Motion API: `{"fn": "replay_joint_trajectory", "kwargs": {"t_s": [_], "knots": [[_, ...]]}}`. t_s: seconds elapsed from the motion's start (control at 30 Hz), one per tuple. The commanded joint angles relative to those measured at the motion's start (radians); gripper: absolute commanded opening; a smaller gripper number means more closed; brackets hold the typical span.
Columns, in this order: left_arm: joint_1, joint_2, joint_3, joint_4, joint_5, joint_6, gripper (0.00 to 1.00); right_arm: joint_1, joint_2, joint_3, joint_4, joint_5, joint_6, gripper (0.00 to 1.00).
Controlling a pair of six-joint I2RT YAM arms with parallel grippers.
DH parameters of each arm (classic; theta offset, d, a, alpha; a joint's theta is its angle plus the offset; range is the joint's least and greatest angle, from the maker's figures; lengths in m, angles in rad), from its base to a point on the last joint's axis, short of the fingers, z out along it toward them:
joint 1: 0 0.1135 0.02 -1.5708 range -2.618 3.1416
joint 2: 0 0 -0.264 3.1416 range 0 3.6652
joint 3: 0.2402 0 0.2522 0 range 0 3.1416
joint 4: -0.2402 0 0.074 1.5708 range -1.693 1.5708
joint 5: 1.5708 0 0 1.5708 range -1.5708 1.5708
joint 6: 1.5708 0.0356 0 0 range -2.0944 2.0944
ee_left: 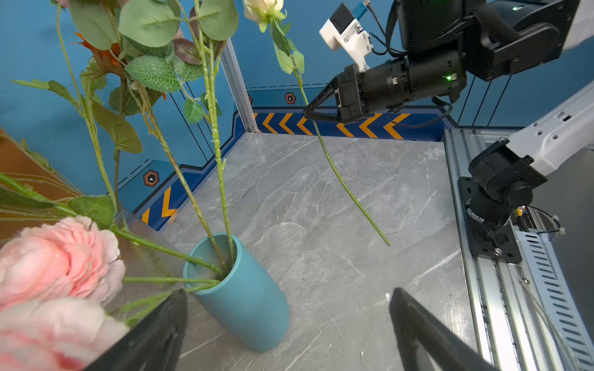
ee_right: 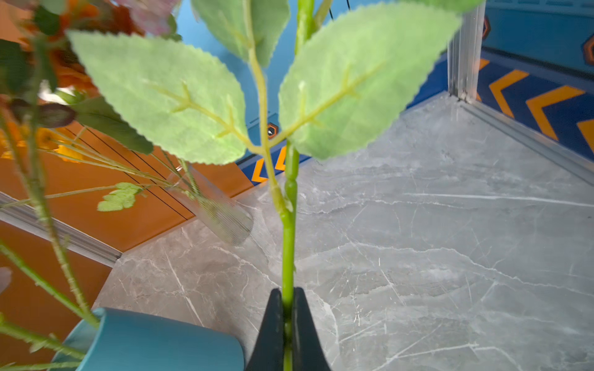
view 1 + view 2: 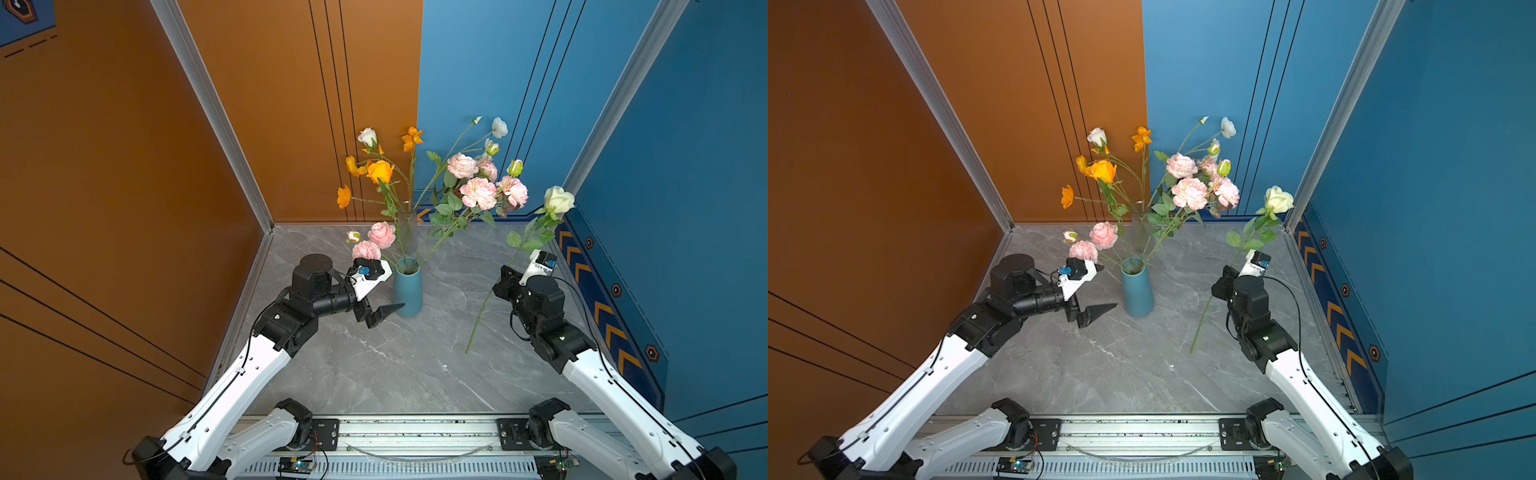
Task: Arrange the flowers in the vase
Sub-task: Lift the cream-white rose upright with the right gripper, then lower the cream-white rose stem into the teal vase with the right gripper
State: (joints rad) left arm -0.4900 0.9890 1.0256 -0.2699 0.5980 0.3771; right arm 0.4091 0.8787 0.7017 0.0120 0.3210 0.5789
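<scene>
The right claw [image 2: 288, 297] is clenched on the thin green stem of a long flower with a cream-white rose bloom [image 3: 1278, 200], gripping just below a pair of pale serrated leaves [image 2: 199, 102]. The flower is held tilted. Its bloom is high, close to the blue right wall [image 3: 685, 187], and its bare lower end slants down towards the middle of the grey marble-patterned worktop [image 3: 374, 365]. Whether the stem tip touches the worktop cannot be told. This flower is well apart from the tall teal ceramic vase [image 3: 408, 291], which stands upright at centre.

The left claw [image 1: 289, 291] is released, with its black fingers [image 1: 154, 334] spread wide and nothing between them. It is held high, just beside the teal vase on that vase's left.

The teal vase holds several green stems that fan outward. Pink ruffled blooms [image 3: 478, 193] rise to the right and two more pink blooms [image 3: 380, 235] droop left above the left claw.

Directly behind it, near the back wall, stands a clear ribbed glass vase [image 3: 407, 232]. Thin stems lead from it up to orange blooms [image 3: 380, 170] and a white bud [image 3: 368, 136].
</scene>
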Motion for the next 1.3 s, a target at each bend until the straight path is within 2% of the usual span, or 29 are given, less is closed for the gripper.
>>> {"fn": "replay_joint_trajectory", "kwargs": {"t_s": [0.0,0.27,0.37,0.47,0.6,0.7,0.83,1.27], "knots": [[0.019,-0.004,-0.026,0.062,0.084,-0.046,0.98,0.120,-0.064,0.028,0.111,0.276,-0.150,0.00],[0.021,-0.003,-0.032,0.072,0.089,-0.052,0.98,0.414,-0.098,0.048,0.415,0.481,-0.502,0.00],[0.022,-0.001,-0.032,0.072,0.095,-0.053,0.98,0.490,-0.091,0.027,0.548,0.533,-0.623,0.00],[0.026,-0.004,-0.032,0.073,0.099,-0.053,0.98,0.512,-0.072,0.039,0.618,0.473,-0.684,0.00],[0.040,-0.013,-0.033,0.072,0.105,-0.056,0.98,0.517,-0.004,0.103,0.678,0.318,-0.716,0.00],[0.049,-0.017,-0.035,0.099,0.109,-0.061,0.98,0.517,0.091,0.179,0.732,0.199,-0.732,0.00],[0.055,-0.018,-0.038,0.110,0.114,-0.066,0.98,0.519,0.221,0.257,0.859,0.105,-0.740,0.00],[0.076,-0.024,-0.037,0.127,0.137,-0.085,0.98,0.520,0.530,0.445,1.074,0.000,-0.776,0.00]]}}
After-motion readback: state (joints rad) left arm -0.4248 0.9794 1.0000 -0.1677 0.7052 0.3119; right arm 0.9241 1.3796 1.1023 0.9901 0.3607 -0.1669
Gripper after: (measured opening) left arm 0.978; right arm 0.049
